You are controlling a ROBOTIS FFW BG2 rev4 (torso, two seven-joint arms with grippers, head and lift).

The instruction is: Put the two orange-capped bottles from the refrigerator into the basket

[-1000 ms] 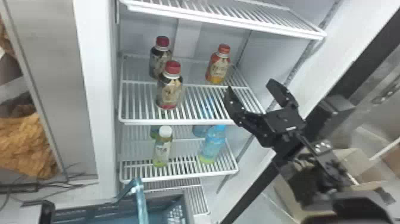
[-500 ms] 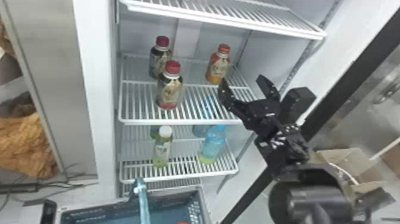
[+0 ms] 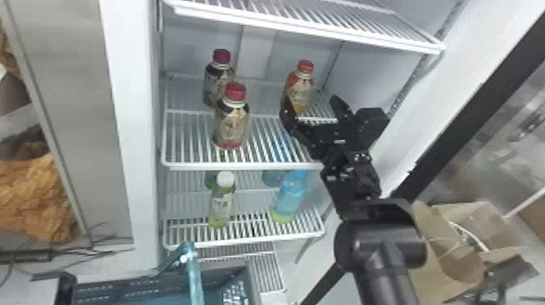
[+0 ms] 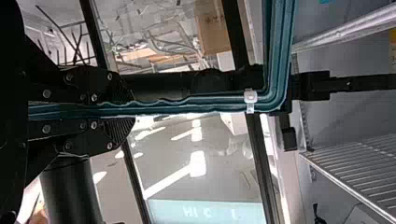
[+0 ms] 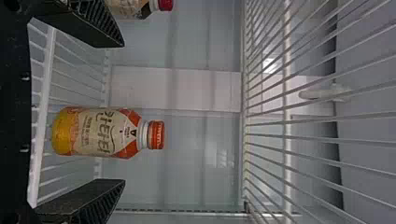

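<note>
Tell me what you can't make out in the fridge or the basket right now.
All in the head view:
Basket: cut off by the bottom edge, so its full contents can't be told.
Rear dark bottle: base hidden behind the front red-capped bottle.
Rear green bottle: mostly hidden by the white-capped bottle; cap not visible.
Rear bluish bottle: top hidden by the shelf above.
</note>
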